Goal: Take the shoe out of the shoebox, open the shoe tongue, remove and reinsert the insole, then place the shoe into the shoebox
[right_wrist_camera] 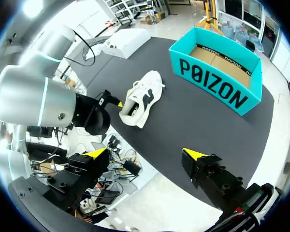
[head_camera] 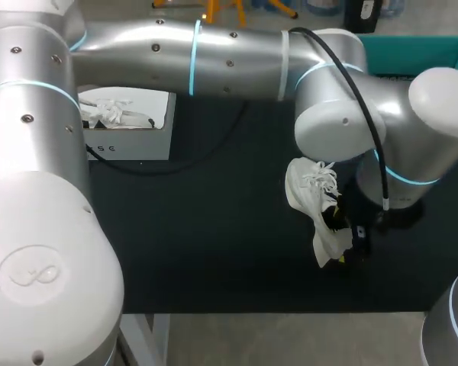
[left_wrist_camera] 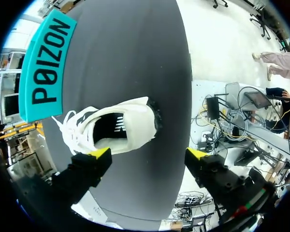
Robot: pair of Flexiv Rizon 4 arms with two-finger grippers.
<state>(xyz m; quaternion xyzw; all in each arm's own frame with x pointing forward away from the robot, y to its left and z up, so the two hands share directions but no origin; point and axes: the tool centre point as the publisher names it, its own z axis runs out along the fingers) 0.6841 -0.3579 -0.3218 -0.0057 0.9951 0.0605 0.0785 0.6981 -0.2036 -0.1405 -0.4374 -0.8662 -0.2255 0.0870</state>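
A white shoe (head_camera: 311, 200) stands upright on the black mat, outside the teal shoebox (head_camera: 420, 53). My left arm comes across from the left, and its gripper (head_camera: 342, 229) hangs open right by the shoe's opening. In the left wrist view the shoe (left_wrist_camera: 117, 126) lies just ahead of the open left gripper (left_wrist_camera: 148, 153), near one finger, its dark inside showing. The shoebox (left_wrist_camera: 46, 67) stands beyond it. My right gripper (right_wrist_camera: 145, 153) is open and empty, high over the mat's near edge, well back from the shoe (right_wrist_camera: 142, 96) and the open shoebox (right_wrist_camera: 217, 72).
A white box (head_camera: 130, 122) with white contents stands at the mat's back left, seen also as the white box (right_wrist_camera: 125, 41) beyond the shoe. The left arm's long links (head_camera: 214, 53) span the back of the table.
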